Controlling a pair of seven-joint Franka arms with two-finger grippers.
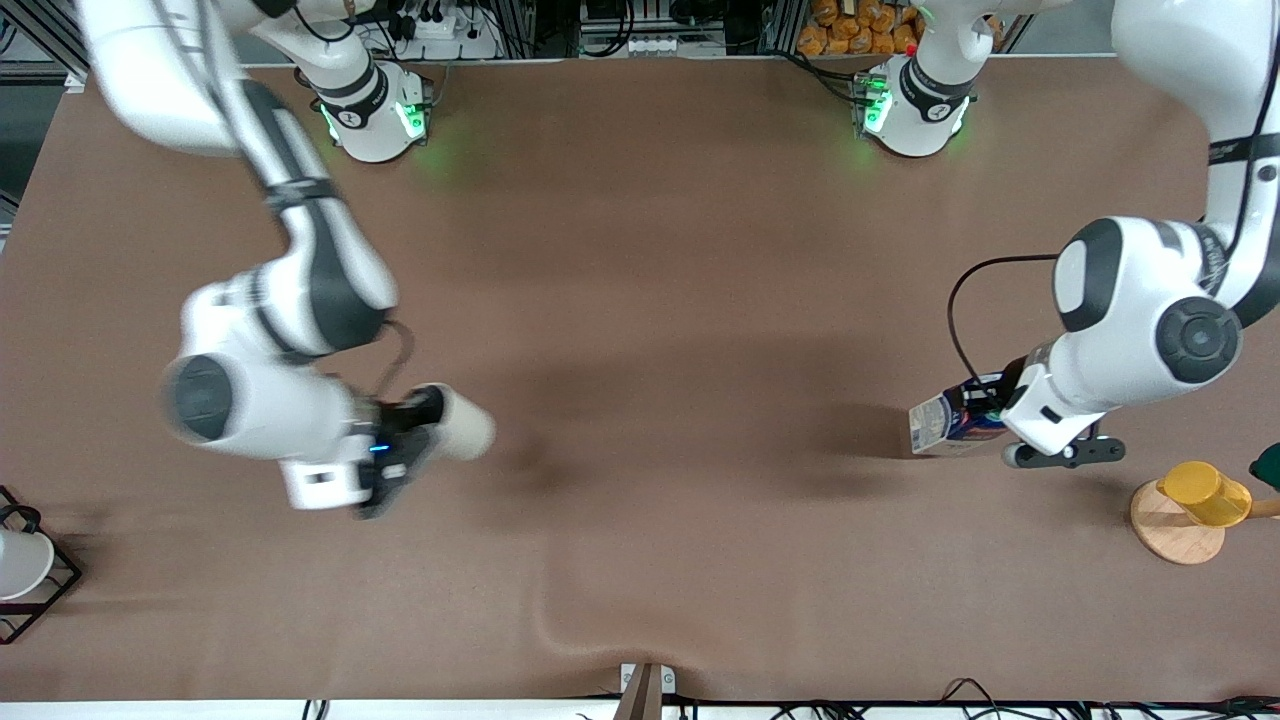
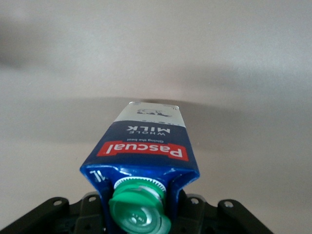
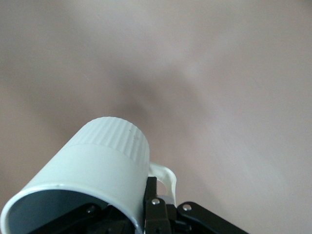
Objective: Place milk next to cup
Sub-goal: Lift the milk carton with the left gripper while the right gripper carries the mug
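My left gripper (image 1: pixel 992 412) is shut on the milk (image 1: pixel 943 423), a dark-blue carton with a white panel. It holds the carton tipped on its side, well above the table toward the left arm's end. In the left wrist view the fingers (image 2: pixel 92 207) clamp the carton's top (image 2: pixel 146 146) beside the green cap (image 2: pixel 139 210). My right gripper (image 1: pixel 425 415) is shut on the rim of the pale cup (image 1: pixel 464 427) and holds it tilted above the table toward the right arm's end. In the right wrist view one finger (image 3: pixel 152 202) presses the cup's wall (image 3: pixel 97 161) beside its handle (image 3: pixel 165 175).
A yellow cup (image 1: pixel 1203 492) on a wooden disc (image 1: pixel 1170 535) stands at the left arm's end, nearer the front camera than the milk. A white cup (image 1: pixel 20 562) in a black wire rack (image 1: pixel 55 590) stands at the right arm's end. The brown cloth has a wrinkle (image 1: pixel 560 610) near the front edge.
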